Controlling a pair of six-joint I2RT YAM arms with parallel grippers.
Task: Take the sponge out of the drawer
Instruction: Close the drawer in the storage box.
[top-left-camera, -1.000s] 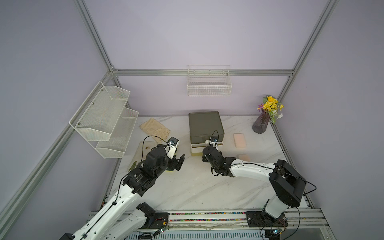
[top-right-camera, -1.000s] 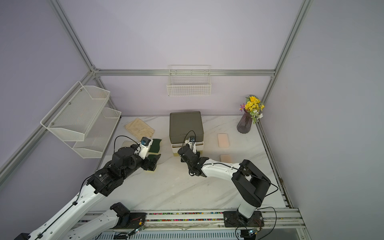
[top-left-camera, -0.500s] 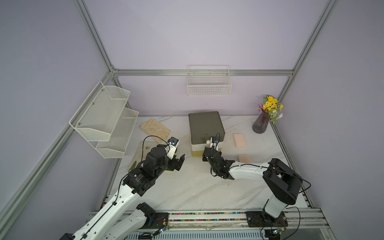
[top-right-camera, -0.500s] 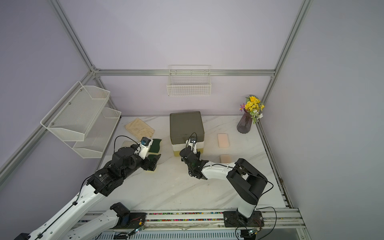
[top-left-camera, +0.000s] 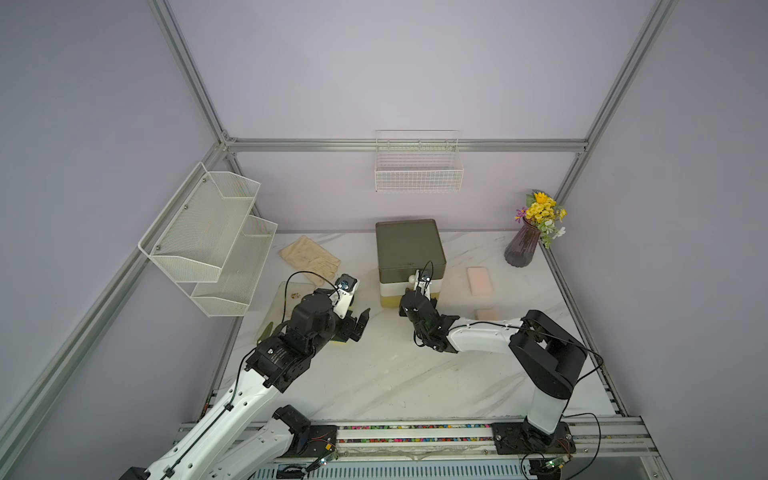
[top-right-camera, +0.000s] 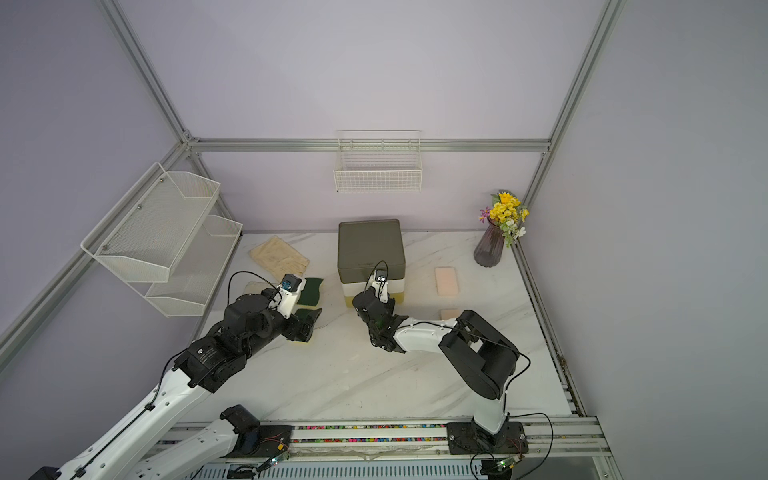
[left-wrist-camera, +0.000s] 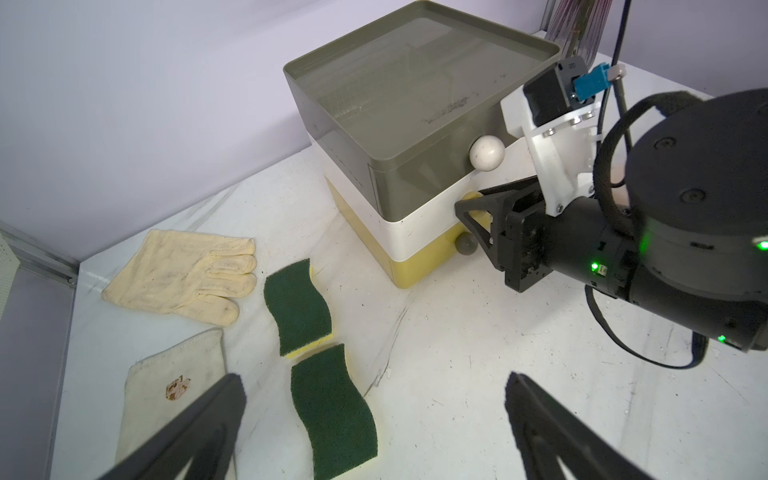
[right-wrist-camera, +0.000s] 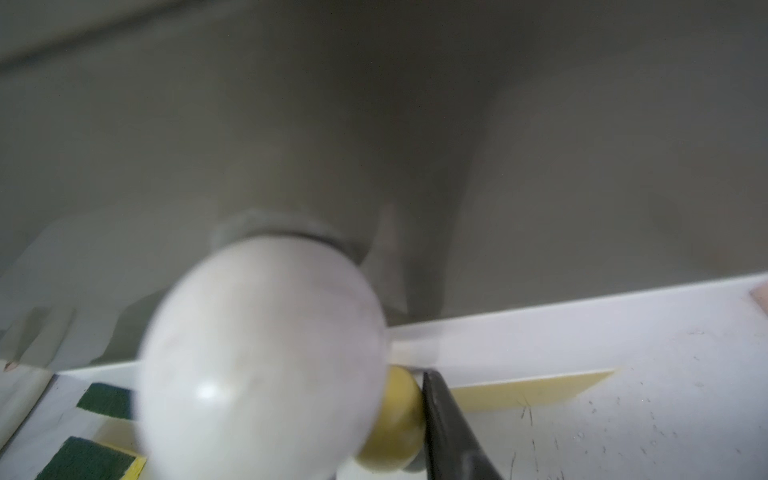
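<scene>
A: Where is the sponge?

B: Two are in view, both on the counter (top-left-camera: 374, 374), outside the drawer unit (left-wrist-camera: 415, 104). The far sponge (left-wrist-camera: 297, 311) and the near sponge (left-wrist-camera: 332, 411) lie green side up with yellow underneath. They sit end to end, touching or nearly so, just beside the unit. Which one the task means I cannot tell, and the drawers' insides are hidden.

A: And the drawers?

B: Three tiers are stacked. The top one is olive with a white knob (left-wrist-camera: 487, 152). The white drawer (left-wrist-camera: 415, 232) in the middle has a yellow knob (right-wrist-camera: 395, 419). The yellow tier at the bottom has a grey knob (left-wrist-camera: 466, 245). From the left wrist view all three fronts look about flush.

A: The arms?

B: The right gripper (left-wrist-camera: 471, 204) is at the unit's front, its jaws pinching the yellow knob. In the right wrist view one black finger (right-wrist-camera: 444, 432) lies against that knob, and the white knob looms blurred beside it. The left gripper (left-wrist-camera: 372, 377) hangs over the near sponge, jaws spread wide, holding nothing.

A: Around that?

B: A cream glove (left-wrist-camera: 183, 274) lies near the far sponge. A white cloth (left-wrist-camera: 174, 399) with a brown stain lies beside the near one. On the unit's other side two pale pink blocks (top-left-camera: 480, 280) (top-left-camera: 486, 314) lie apart on the counter. A purple vase (top-left-camera: 521, 249) of yellow flowers stands in the back corner. A wire basket (top-left-camera: 417, 174) hangs on the back wall, and a two-tier mesh rack (top-left-camera: 208, 232) on the side wall.
</scene>
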